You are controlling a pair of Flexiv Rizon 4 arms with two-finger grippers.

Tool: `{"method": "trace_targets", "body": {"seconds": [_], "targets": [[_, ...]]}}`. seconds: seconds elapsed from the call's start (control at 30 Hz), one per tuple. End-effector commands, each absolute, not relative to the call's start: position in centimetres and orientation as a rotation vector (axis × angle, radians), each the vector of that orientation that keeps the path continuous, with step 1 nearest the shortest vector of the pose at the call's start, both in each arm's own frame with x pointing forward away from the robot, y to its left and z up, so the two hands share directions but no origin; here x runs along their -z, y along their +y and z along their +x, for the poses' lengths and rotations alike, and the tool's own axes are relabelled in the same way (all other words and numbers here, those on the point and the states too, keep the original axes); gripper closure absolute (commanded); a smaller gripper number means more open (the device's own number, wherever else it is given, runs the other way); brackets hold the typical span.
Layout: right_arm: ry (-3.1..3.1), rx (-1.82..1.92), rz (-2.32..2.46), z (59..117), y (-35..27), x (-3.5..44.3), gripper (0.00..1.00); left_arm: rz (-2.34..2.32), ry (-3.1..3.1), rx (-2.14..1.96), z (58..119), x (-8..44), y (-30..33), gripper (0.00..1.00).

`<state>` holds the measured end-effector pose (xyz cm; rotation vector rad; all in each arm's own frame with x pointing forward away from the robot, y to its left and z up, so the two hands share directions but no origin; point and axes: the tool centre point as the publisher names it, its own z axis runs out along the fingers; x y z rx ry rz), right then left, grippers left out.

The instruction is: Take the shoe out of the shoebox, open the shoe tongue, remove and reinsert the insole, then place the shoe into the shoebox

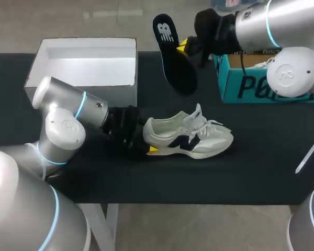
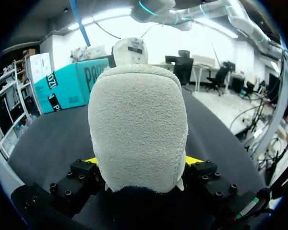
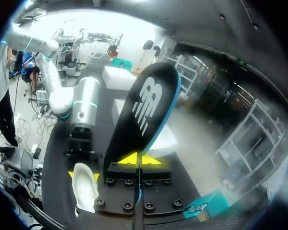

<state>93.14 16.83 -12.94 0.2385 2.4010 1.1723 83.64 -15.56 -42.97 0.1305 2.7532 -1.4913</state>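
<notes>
My right gripper pinches the insole at upper centre, above the shoe whose heel my left gripper clamps.

- Black-covered table: bears the items below.
- White open cardboard shoebox: rear left of the table.
- Teal printed cardboard box: rear right, well apart from the shoebox.
- White-and-navy lace-up sneaker: at the table's centre, standing on its sole, in front of the gap between the two boxes. Heel to the left, toe to the right.
- Left gripper: at the sneaker's heel, one finger touching either side.
- Black foam insole: off the table, behind and above the sneaker, between the two boxes. One side edge is clamped in the right gripper, just left of the teal box.
</notes>
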Motion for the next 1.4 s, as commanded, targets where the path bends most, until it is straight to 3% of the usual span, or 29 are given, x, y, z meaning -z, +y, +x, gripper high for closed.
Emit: {"method": "trace_targets", "body": {"seconds": [0.03,0.4,1.03,1.4], "targets": [[2.123,-1.358,0.829,89.5,16.4,9.7,1.0,0.13,2.752,1.489,83.6,43.0,-15.6,1.0],[2.067,-1.51,1.119,84.1,16.2,5.0,1.0,0.13,2.752,1.489,83.6,43.0,-15.6,1.0],[2.083,-1.522,1.115,84.0,16.1,4.5,1.0,0.13,2.752,1.489,83.6,43.0,-15.6,1.0],[2.397,-1.458,0.891,78.4,14.8,4.1,1.0,0.13,2.752,1.489,83.6,43.0,-15.6,1.0]]}}
